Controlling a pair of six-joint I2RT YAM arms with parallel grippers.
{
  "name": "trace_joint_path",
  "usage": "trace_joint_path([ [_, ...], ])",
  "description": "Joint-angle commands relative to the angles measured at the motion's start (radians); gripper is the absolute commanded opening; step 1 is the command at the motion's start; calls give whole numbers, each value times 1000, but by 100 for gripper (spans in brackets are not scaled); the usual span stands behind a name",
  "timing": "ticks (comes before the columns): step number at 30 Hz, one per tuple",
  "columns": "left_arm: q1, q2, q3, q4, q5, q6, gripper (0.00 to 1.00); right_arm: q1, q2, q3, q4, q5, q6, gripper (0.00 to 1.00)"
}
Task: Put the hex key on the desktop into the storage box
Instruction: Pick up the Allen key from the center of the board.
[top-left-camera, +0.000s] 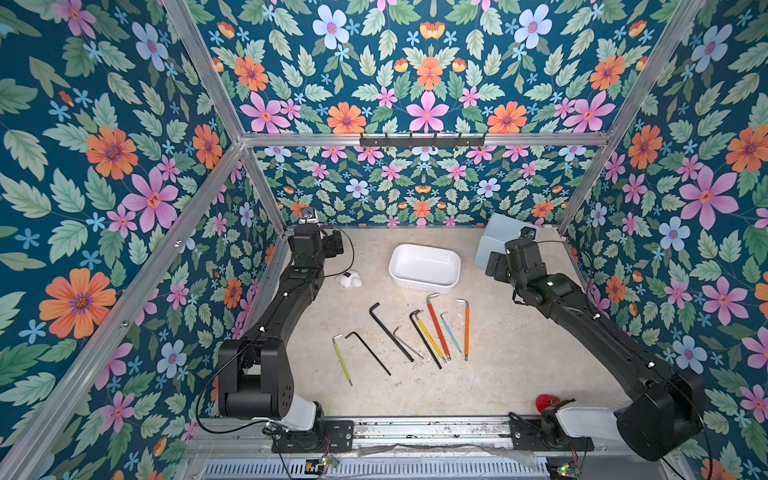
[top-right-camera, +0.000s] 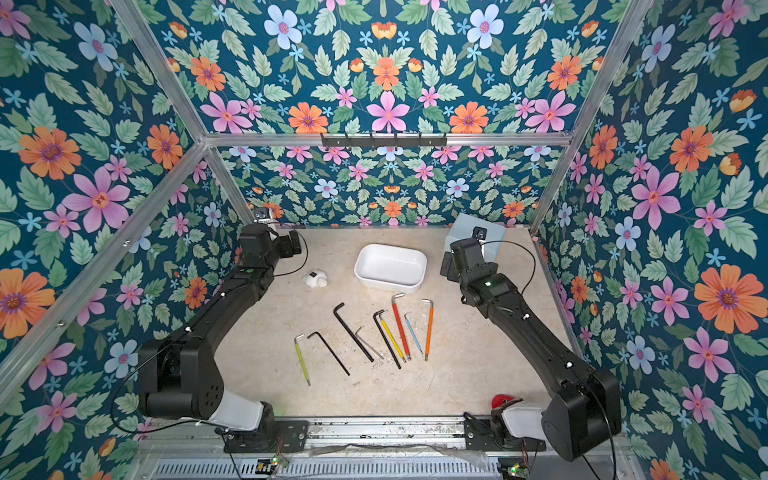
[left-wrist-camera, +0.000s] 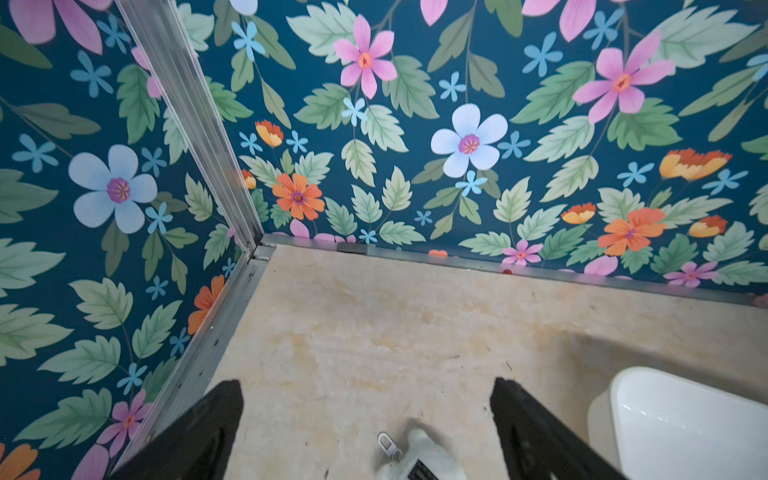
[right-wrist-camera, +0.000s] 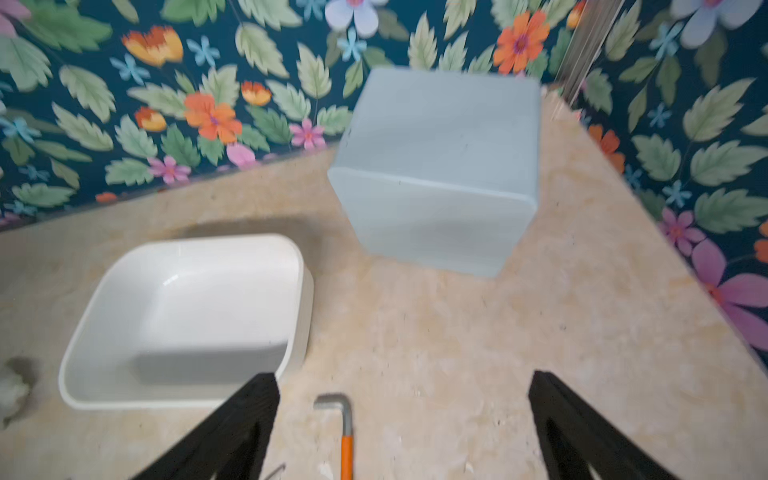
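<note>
Several hex keys lie in a loose row on the beige desktop (top-left-camera: 498, 365): black ones (top-left-camera: 390, 332), a yellow-green one (top-left-camera: 342, 361), a red one (top-left-camera: 438, 328) and an orange one (top-left-camera: 466, 328) at the right end. Behind them stands the white storage box (top-left-camera: 424, 266), with nothing in it. My right gripper (right-wrist-camera: 405, 407) is open and hovers above the bent end of the orange hex key (right-wrist-camera: 346, 449), right of the storage box (right-wrist-camera: 187, 316). My left gripper (left-wrist-camera: 368, 415) is open too, near the back left corner, holding nothing.
A pale blue cube-shaped box (top-left-camera: 496, 237) stands at the back right, just behind my right wrist. A small white lumpy object (top-left-camera: 349, 279) lies left of the storage box, under my left gripper. A red object (top-left-camera: 546, 402) sits by the right arm's base.
</note>
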Motion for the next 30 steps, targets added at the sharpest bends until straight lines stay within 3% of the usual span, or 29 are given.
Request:
trace_joint_path([
  [1,1,-5,23,-45,68,-20,99,-1,104,75,-261,-112,89,99],
  [6,1,30,119,-114,125,-2,100,-1,332,258,-430,-217,125,97],
  [12,1,52,180,-156,155,-18,99,1,448,301,-474,-374,102,84],
  [20,1,51,159,-151,165,-70,99,34,450,225,-463,-464,93,76],
  [30,1,61,144,-157,180,-88,99,75,465,121,-381,-437,123,62],
])
